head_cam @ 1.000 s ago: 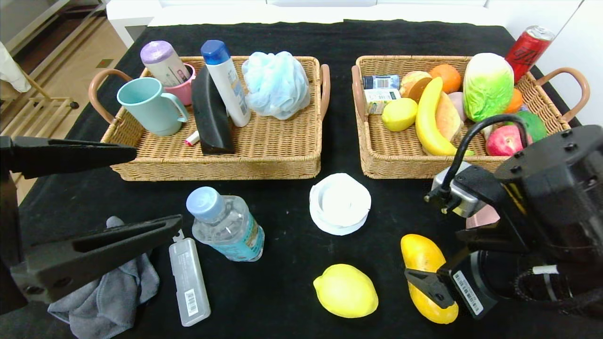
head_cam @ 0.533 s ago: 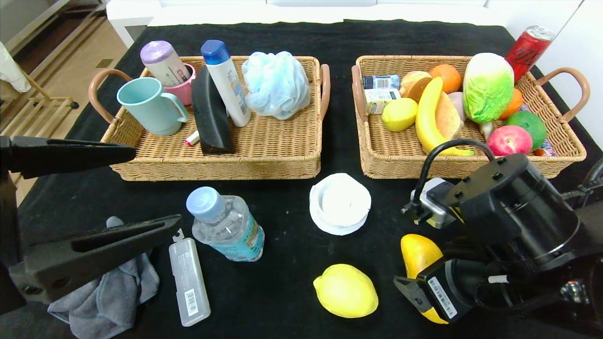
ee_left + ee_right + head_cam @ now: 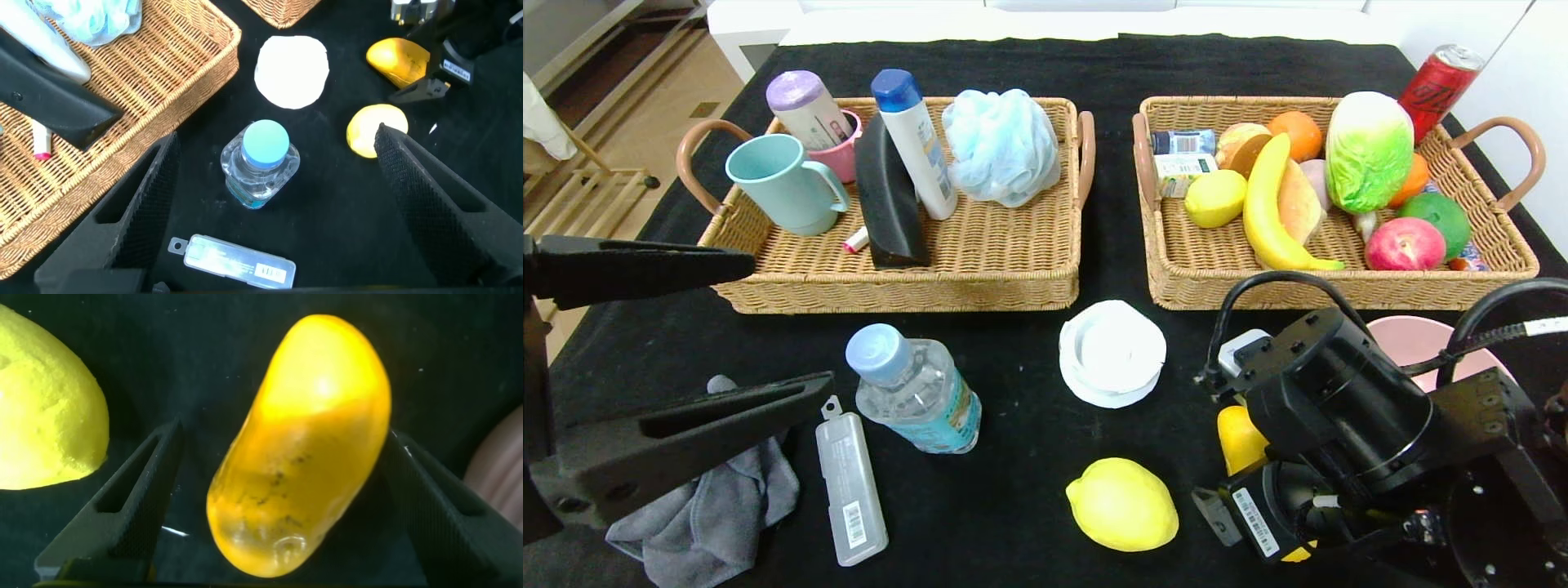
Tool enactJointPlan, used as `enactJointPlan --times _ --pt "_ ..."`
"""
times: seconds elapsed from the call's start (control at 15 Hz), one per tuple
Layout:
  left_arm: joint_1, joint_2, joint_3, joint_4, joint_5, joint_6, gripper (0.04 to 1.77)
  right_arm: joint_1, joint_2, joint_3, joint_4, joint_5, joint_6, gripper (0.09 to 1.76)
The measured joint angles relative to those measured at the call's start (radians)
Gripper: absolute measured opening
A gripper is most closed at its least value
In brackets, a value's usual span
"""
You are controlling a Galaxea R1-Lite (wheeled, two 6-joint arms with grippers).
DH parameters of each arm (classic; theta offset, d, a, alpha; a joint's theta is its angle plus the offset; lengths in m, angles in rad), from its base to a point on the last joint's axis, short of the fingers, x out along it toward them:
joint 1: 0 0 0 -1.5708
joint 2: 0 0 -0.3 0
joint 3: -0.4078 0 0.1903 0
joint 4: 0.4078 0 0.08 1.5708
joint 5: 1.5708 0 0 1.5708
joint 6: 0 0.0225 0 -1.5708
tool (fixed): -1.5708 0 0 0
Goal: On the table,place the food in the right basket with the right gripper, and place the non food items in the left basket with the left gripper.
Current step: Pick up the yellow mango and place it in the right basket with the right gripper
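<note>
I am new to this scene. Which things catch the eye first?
The right end effector straddles the yellow-orange fruit at the table's front right, fingers open. Behind stand two wicker baskets, the right basket crowded with colourful food, the left basket holding toiletries and cups.

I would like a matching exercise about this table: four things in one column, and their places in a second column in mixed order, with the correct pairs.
Things:
1. banana
2. teal mug
3. speckled yellow-orange fruit
4. water bottle

Places:
A. in the left basket
B. between the open fingers of the right gripper
C. in the right basket
D. on the black table, in front of the left basket

Pairs: 1-C, 2-A, 3-B, 4-D
</note>
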Motion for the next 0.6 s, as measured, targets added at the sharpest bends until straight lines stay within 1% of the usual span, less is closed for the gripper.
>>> enactJointPlan --times 0.47,0.53,0.6 --pt "0.000 -0.001 0.000 0.000 0.001 0.000 1.72 0.008 0.023 0.001 0.021 -0.001 0.022 1.71" --pt "0.000 -0.001 0.000 0.000 0.001 0.000 1.72 0.008 0.023 0.001 0.022 -0.001 0.022 1.60" --pt "0.000 -0.002 0.000 0.000 0.001 -0.001 1.72 0.008 0.024 0.000 0.022 -0.001 0.022 1.41"
